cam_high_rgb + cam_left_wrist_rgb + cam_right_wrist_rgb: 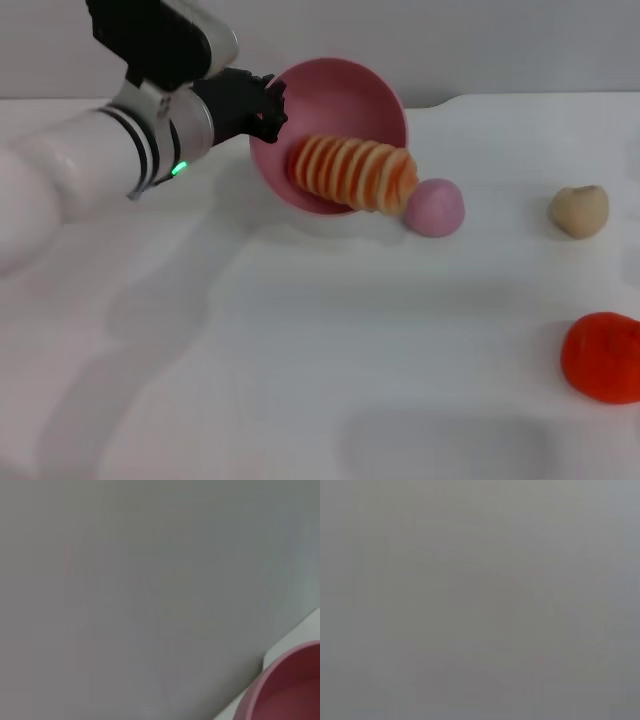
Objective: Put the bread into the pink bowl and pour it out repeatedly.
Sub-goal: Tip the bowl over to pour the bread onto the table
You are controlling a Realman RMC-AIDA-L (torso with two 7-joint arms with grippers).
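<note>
My right wrist view gives only flat grey. My left wrist view cuts the glossy pink plastic bowl at its corner; my black left gripper is out of that view.

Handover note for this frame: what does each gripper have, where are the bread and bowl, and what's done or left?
Left gripper: shut on the pink bowl at its rim, holding it tipped on its side, mouth toward the robot.
Right gripper: not in view.
Bread: sliding out over the bowl's lower lip, beside the small pink ball.
Done: pour is under way.
Left: finish tipping, set the bowl upright, reload the bread, repeat.
</note>
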